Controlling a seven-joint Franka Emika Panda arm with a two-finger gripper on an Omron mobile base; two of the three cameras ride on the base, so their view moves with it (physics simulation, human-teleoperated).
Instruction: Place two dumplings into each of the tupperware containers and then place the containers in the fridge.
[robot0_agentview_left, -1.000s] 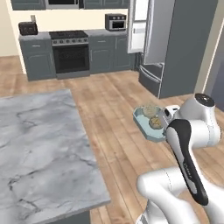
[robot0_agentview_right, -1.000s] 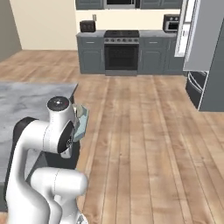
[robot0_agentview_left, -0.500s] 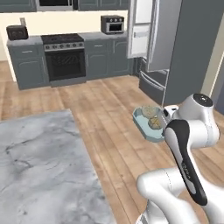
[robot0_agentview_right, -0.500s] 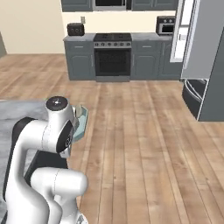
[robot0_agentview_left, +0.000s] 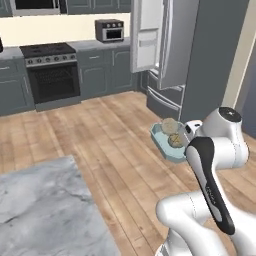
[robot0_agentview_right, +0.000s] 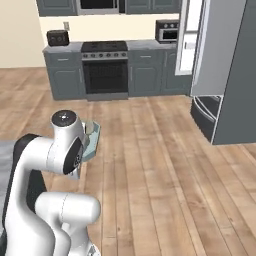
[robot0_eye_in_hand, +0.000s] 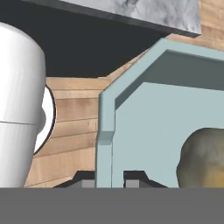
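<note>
I'm pinching the jaws on the wall of the shallow pale blue-green plastic tupperware container (robot0_eye_in_hand: 105, 131), carrying its two tan lumpy dumplings (robot0_agentview_left: 172, 134) above the wooden floor; next I'm steering toward the open dark-grey fridge (robot0_agentview_left: 200, 55).

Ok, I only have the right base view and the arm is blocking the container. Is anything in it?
Observer: Yes. The left base view shows two dumplings sitting in the tupperware container.
Operator: Is the grip on it sound?
Observer: In the hand view the gripper is shut on the container's wall, one fingertip on each side.
Operator: Is the fridge ready to take it?
Observer: The left base view shows the fridge with its left door swung open and white door shelves showing.
</note>
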